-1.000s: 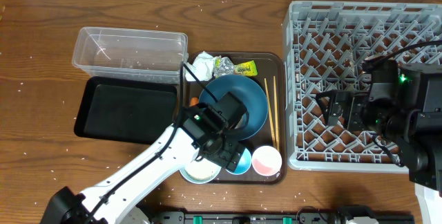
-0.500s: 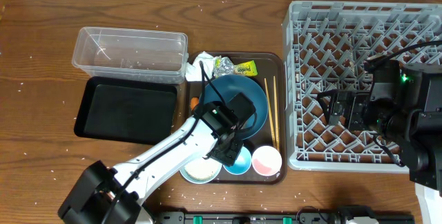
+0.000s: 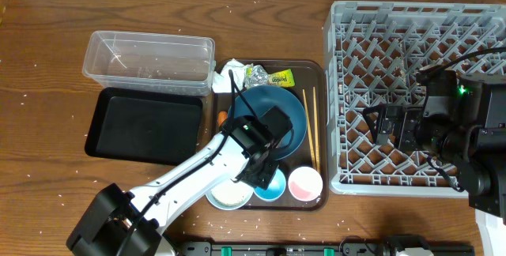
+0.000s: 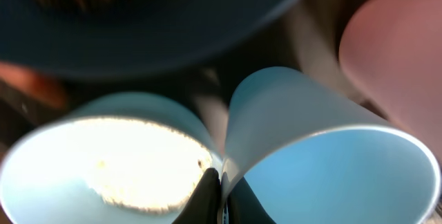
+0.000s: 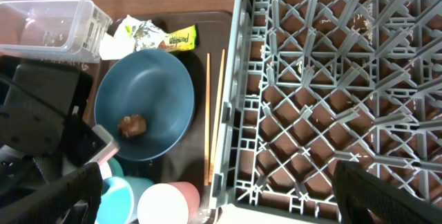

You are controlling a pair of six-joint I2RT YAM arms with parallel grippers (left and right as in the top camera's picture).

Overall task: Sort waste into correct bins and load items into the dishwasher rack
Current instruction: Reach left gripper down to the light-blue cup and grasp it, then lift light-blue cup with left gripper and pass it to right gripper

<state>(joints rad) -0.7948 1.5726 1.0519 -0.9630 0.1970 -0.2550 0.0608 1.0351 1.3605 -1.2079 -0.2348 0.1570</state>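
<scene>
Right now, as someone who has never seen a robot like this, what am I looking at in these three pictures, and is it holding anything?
This is a robot with two arms at a table, each ending in a two-finger gripper. One picture looks down from above. The other two come from small cameras on the wrists.

On the table stand a grey dishwasher rack, a clear tub, a black tray and a brown serving tray. The serving tray carries a dark-blue plate, white bowl, pink cup, light-blue cup, chopsticks, a crumpled tissue and a wrapper.

The left gripper pinches the light-blue cup's rim, seen very close in its wrist picture. The right gripper hangs open over the rack, holding nothing.
</scene>
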